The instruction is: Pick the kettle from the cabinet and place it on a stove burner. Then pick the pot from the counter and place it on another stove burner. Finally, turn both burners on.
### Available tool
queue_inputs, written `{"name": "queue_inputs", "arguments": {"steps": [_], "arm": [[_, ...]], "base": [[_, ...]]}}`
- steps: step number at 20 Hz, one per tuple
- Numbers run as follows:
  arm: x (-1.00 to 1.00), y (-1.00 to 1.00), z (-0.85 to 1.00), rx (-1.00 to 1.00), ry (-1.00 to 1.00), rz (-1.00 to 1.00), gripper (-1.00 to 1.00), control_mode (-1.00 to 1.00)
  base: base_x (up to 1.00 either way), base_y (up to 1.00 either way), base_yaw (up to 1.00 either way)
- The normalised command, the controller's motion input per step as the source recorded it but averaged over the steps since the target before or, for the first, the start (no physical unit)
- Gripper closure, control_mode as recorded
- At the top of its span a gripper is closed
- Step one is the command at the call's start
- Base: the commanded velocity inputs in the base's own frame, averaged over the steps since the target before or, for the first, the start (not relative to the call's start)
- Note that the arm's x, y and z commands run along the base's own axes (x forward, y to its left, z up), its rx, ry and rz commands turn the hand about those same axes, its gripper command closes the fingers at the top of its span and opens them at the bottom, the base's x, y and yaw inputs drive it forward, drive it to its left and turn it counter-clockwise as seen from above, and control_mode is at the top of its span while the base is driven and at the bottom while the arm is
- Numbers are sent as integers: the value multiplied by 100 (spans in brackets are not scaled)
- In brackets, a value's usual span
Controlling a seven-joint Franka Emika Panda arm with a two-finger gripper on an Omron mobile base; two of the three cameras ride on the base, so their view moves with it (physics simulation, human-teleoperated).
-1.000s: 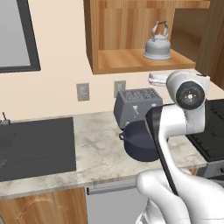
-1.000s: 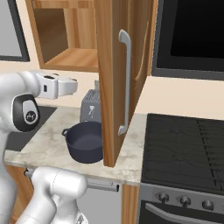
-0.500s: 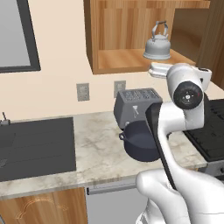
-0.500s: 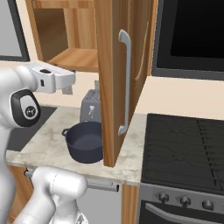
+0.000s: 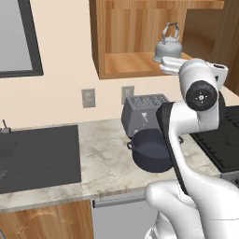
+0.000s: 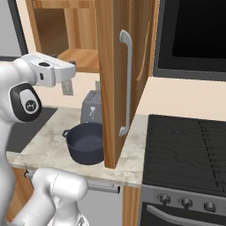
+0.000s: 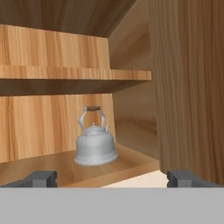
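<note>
While the wide-open two-finger gripper (image 7: 112, 178) faces the wood-grain cabinet (image 7: 52, 52), small silver kettle w/ wooden-bar handle (image 7: 95, 144) sits on its lower shelf at 12 o'clock, untouched.

Home kitchen, rendered. Evidence: wood-grain wall cabinet (image 5: 140, 42) with open door, marble-look counter (image 5: 107, 158), dark sink (image 5: 37, 156) set in it, black gas range (image 6: 190, 154) with knobs, toaster (image 5: 142, 112) by wall outlets (image 5: 88, 98), kettle (image 7: 95, 144) on cabinet shelf.
</note>
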Motion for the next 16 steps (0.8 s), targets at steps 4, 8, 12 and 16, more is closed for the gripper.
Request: {"name": "queue_inputs", "arguments": {"steps": [4,8,12,16], "arm": [[3,0,13,-1,0,0,-100,-100],[6,0,0,0,0,0,-100,-100],[0,0,0,0,0,0,-100,-100],[3,-1,3,0,0,0,-100,-100]], "base": [[0,0,0],[0,0,0],[0,0,0],[0,0,0]]}}
